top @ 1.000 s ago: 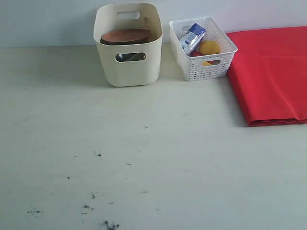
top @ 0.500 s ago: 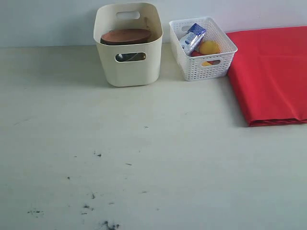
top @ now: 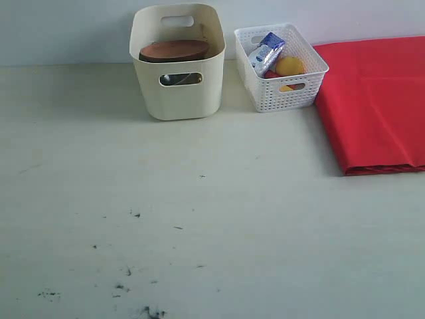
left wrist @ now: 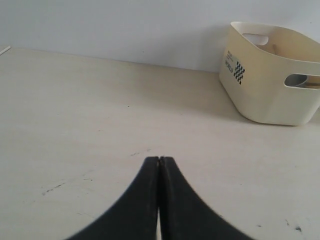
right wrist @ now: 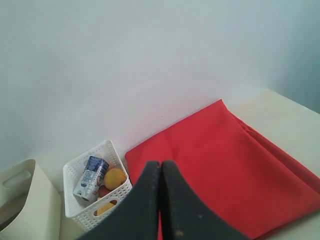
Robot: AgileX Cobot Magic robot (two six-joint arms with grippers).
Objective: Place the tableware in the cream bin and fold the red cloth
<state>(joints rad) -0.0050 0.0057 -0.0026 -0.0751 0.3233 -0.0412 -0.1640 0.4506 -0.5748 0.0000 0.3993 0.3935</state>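
With the left gripper (left wrist: 159, 159) and right gripper (right wrist: 160, 163) fingers pressed together on nothing, the brown oval wooden plate (top: 174, 50) sat high inside the tall cream plastic bin (top: 177, 100) and the big red cloth (top: 375, 100) lay well beside it, so a bump might have tipped the plate out.

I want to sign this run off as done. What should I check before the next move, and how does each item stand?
1. Brown plate in cream bin: ok.
2. Other dishes and cutlery in that bin: cannot tell, the plate hides them.
3. Nothing loose left on table: ok in exterior view.
4. Red cloth folded: ok, layered edge shows.
5. Left gripper shut, empty: ok.
6. Right gripper shut, empty: ok.
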